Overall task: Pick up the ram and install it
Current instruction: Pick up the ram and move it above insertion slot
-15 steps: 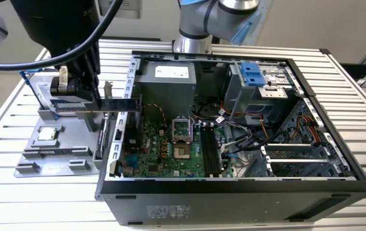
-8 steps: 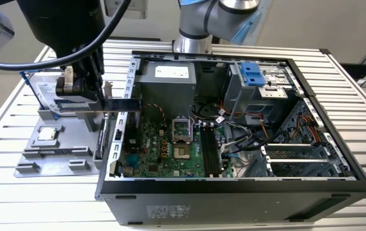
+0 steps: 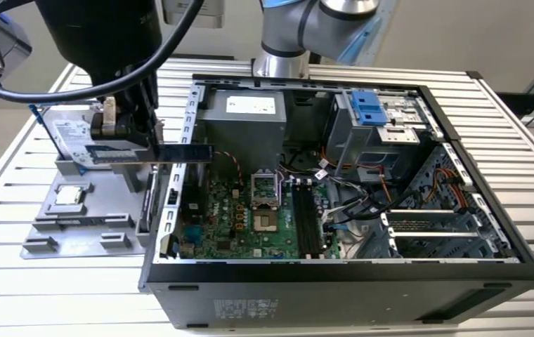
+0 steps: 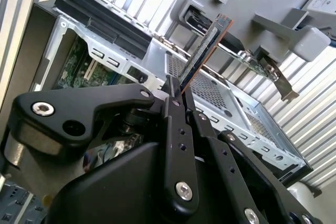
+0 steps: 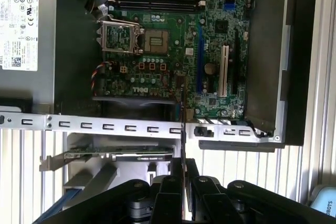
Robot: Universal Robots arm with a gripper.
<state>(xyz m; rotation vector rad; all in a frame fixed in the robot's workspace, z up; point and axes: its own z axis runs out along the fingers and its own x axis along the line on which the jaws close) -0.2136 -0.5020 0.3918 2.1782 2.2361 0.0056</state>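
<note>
Grey holder tray [image 3: 79, 225] lies on the slatted table [image 3: 23, 295] outside the computer case [image 3: 342, 281], at the exterior view's left of it, and a square silver processor chip [image 3: 68, 196] rests on this tray. Above the tray, close beside the case, the gripper [image 3: 117, 144] is clamped on the ram [image 3: 178, 152] — it pinches the middle, and the stick hangs level in the air with one end at the case's side wall. In the second wrist view the ram [image 4: 207, 51] comes out edge-on from between the two black fingers [image 4: 174, 114], which press on it from both sides. In the first wrist view a card with a metal bracket [image 5: 115, 155] lies outside the case, just beside the slotted rail of its wall. Inside the case the green motherboard [image 3: 248, 210] lies flat, and its long black memory slots [image 3: 306, 217] are well apart from the ram. Deeper in the case, toward the exterior view's right, stands a drive cage with a blue latch [image 3: 370, 105].
</note>
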